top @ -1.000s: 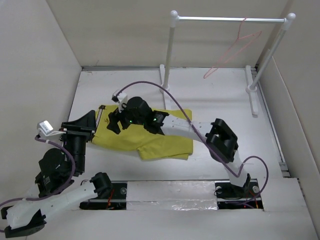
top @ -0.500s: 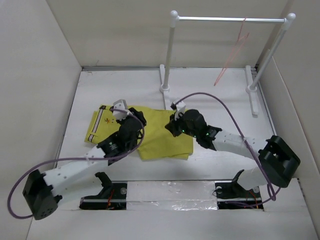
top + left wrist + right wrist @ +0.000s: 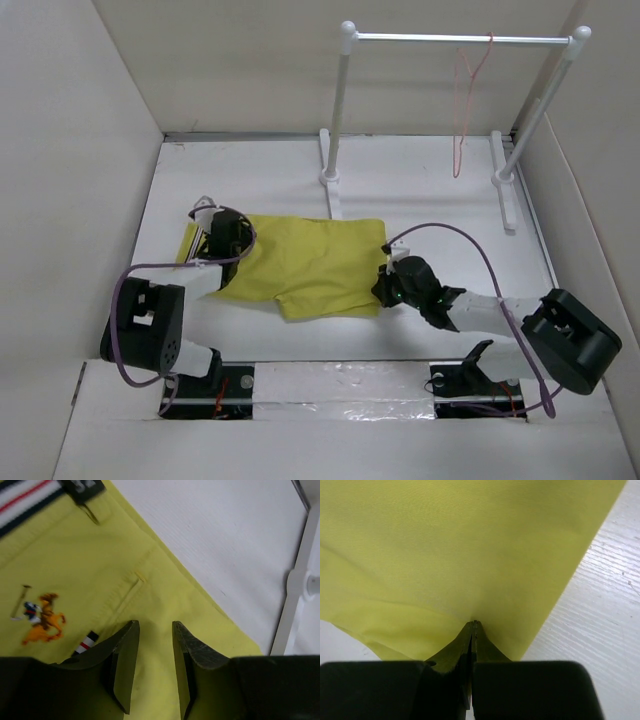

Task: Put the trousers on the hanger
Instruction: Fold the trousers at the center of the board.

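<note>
The mustard-yellow trousers [image 3: 300,265] lie folded flat on the white table. Their striped waistband [image 3: 30,500] and orange logo [image 3: 42,617] are at the left end. My left gripper [image 3: 220,238] hovers over that end, its jaws [image 3: 155,623] open with bare yellow cloth [image 3: 75,570] showing between them. My right gripper [image 3: 384,286] is at the trousers' lower right corner. It is shut [image 3: 474,622], and the cloth [image 3: 470,540] gathers to a point at its tips. The thin pink hanger [image 3: 460,100] hangs edge-on from the rail, far from both grippers.
A white rail frame [image 3: 450,38] stands at the back right, with its post feet [image 3: 328,165] on the table behind the trousers. Beige walls enclose the table on the left, back and right. A purple cable [image 3: 470,245] loops above the right arm.
The left arm has drawn back to the trousers' left end. The right gripper has gone from the upper left part to the lower right corner. The hanger has swung edge-on.
</note>
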